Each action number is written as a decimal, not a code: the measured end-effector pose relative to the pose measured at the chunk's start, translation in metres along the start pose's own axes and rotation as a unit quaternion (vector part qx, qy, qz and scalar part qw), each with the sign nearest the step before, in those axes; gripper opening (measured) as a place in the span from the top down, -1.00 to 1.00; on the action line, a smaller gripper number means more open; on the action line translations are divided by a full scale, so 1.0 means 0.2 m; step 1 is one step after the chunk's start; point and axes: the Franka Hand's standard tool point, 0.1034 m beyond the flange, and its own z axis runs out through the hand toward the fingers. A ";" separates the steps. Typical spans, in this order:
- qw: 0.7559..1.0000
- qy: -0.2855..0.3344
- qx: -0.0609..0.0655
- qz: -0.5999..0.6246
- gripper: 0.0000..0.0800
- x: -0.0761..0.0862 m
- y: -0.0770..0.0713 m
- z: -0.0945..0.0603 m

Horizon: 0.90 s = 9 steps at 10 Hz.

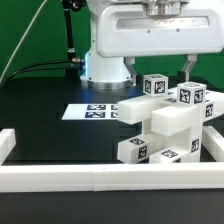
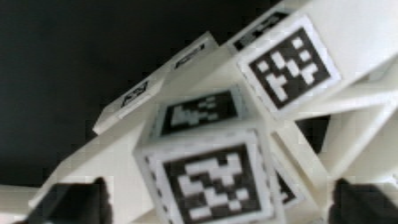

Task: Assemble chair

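The chair parts (image 1: 170, 122) are white blocky pieces with black-and-white tags, stacked in a cluster at the exterior view's right. My gripper (image 1: 162, 72) hangs just above the cluster's top tagged pieces. In the wrist view my gripper (image 2: 217, 205) is open, and its dark fingers (image 2: 71, 205) stand wide apart. A tagged white block end (image 2: 217, 170) lies between them with a gap on each side. More tagged pieces (image 2: 294, 62) rise behind it. The lower parts of the cluster are hidden in the wrist view.
The marker board (image 1: 90, 111) lies flat on the black table left of the cluster. A long low white border wall (image 1: 100, 178) runs along the front and turns up the left side (image 1: 8, 140). The arm's white base (image 1: 105, 60) stands behind.
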 end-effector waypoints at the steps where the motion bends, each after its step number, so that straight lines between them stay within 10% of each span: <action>1: 1.000 0.000 0.000 0.003 -0.28 0.00 0.00 0.00; 2: 0.999 0.001 0.001 0.043 0.22 0.00 0.00 0.00; 9: 0.934 -0.002 0.007 0.358 0.29 0.01 0.03 0.01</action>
